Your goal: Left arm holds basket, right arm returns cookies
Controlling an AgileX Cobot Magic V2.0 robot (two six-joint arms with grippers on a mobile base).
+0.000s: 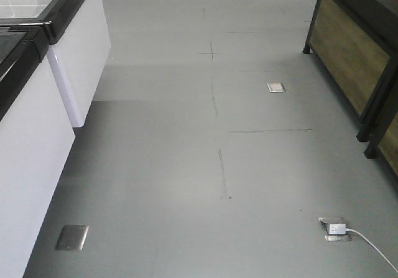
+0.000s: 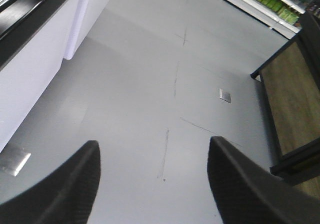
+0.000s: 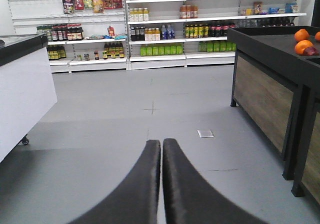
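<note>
The basket and the cookies are out of view in every frame. My left gripper (image 2: 155, 151) is open and empty, its two black fingers (image 2: 75, 184) spread wide over bare grey floor. My right gripper (image 3: 161, 143) is shut on nothing, its two black fingers (image 3: 177, 184) pressed together and pointing along the aisle toward the far shelves. Neither arm shows in the front view, which holds only floor and furniture.
A white freezer cabinet (image 1: 37, 104) with a black rim stands on the left. A black-framed wooden produce stand (image 1: 354, 54) with oranges (image 3: 302, 41) is on the right. Stocked shelves (image 3: 165, 28) line the far wall. Floor sockets (image 1: 334, 228) and a white cable lie near right.
</note>
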